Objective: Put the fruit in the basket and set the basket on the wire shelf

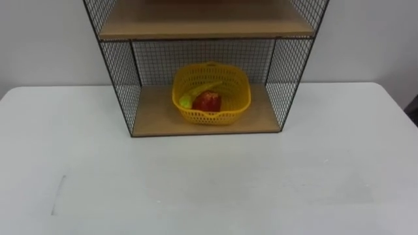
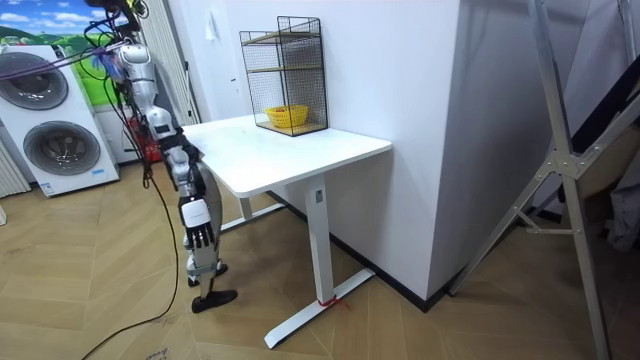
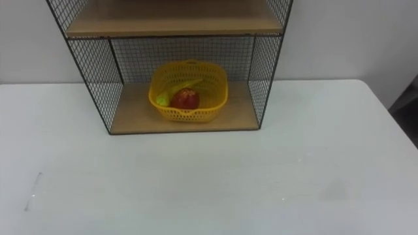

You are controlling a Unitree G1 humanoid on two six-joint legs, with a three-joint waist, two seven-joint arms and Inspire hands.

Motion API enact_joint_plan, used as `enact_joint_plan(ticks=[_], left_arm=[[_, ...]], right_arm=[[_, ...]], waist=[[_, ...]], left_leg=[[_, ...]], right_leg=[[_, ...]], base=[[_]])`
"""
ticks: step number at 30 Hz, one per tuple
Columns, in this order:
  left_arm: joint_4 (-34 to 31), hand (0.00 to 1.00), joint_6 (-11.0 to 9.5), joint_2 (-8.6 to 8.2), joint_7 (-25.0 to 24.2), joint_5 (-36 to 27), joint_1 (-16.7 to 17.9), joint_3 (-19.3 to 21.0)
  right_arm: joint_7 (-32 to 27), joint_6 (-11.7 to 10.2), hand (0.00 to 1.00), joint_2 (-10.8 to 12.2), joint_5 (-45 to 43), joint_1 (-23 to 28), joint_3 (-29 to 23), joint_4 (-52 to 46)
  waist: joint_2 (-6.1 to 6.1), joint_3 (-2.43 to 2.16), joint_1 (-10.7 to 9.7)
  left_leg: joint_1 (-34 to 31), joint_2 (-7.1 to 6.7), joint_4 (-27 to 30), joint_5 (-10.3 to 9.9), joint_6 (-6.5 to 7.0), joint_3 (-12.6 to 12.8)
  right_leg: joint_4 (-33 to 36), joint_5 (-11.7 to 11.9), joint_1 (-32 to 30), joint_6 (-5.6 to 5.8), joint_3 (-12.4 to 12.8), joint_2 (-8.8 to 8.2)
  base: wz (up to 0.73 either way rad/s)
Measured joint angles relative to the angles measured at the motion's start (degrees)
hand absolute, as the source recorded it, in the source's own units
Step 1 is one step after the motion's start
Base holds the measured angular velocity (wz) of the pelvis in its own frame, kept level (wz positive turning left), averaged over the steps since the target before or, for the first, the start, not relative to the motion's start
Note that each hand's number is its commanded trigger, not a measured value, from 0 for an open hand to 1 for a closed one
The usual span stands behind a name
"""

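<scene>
A yellow plastic basket (image 1: 212, 118) stands on the lower wooden board of the black wire shelf (image 1: 123, 91), near the middle. In it lie a red fruit (image 1: 209, 102) and a yellow-green banana (image 1: 194, 96). The right eye view shows the same basket (image 3: 189, 115) and red fruit (image 3: 187, 99). In the room view the basket (image 2: 287, 117) sits inside the shelf (image 2: 285, 60) at the table's far end. The robot stands at the table's near-left edge, facing it, with its right hand (image 2: 200, 236) hanging low beside its leg.
The shelf stands on a white table (image 1: 209, 183) against a white wall, with an upper wooden board (image 1: 206, 26) above the basket. In the room view, washing machines (image 2: 55, 120) stand behind the robot and a metal frame (image 2: 560, 170) stands at the right.
</scene>
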Motion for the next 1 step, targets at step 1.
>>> enact_joint_plan(ticks=[1], left_arm=[[-0.03,0.0,0.2,-0.01,-0.18,0.01,0.11,-0.02]], right_arm=[[0.34,0.13,0.0,0.0,0.06,0.19,0.0,-0.12]], waist=[[0.02,-0.01,0.0]], left_leg=[[0.0,0.01,0.04,-0.01,-0.01,0.0]], right_leg=[[-0.04,-0.01,0.0,-0.01,0.0,0.0]], base=[[0.0]])
